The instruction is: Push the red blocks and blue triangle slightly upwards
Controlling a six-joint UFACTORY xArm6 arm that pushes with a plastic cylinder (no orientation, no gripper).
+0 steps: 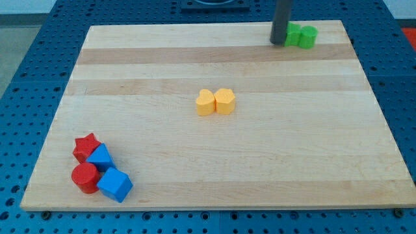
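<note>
**Tip parked far from the cluster it must nudge**

The main risk is the blue cube: it touches the red cylinder and the blue triangle, so a push from the bottom edge would likely carry it along, though the task does not name it. A push landing off-centre could also split the cluster, sending the red star sideways towards the left edge. A careless crossing might also clip the two yellow blocks at mid-tabletop.

My tip, a bare rod end effector that holds nothing and has no jaws to open, stands near the top right corner, just beside the green blocks. The red blocks and blue triangle sit bunched at the bottom left corner of the tabletop, well apart from it, diagonally opposite.
</note>
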